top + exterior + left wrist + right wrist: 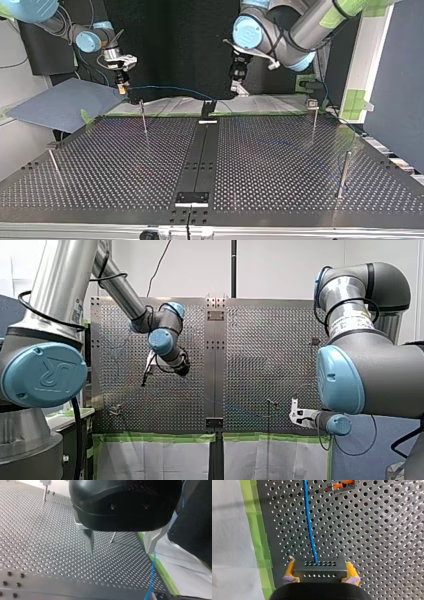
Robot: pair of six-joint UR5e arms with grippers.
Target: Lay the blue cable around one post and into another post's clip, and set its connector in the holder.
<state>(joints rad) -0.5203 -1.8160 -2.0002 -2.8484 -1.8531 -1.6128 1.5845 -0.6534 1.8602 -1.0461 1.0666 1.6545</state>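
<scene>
My right gripper [320, 577] is shut, its yellow pads [290, 570] clamping a grey connector block [319, 566]. The blue cable [309, 522] leaves the block and runs ahead over the perforated table, past a post with an orange clip [342, 486]. In the top view my right gripper [121, 86] hangs at the far left edge, and the blue cable [170, 89] sags toward a black holder [208, 107] at the far middle. My left gripper [120, 551] is open above the plate with nothing between its metal fingers [88, 542]; the cable [152, 575] passes beside one finger.
Thin posts stand on the table in the top view: one at the far left [144, 119], one at the far right [314, 119], one at the near right [343, 172], one at the near left [55, 165]. Green tape [257, 530] lines the table's edge.
</scene>
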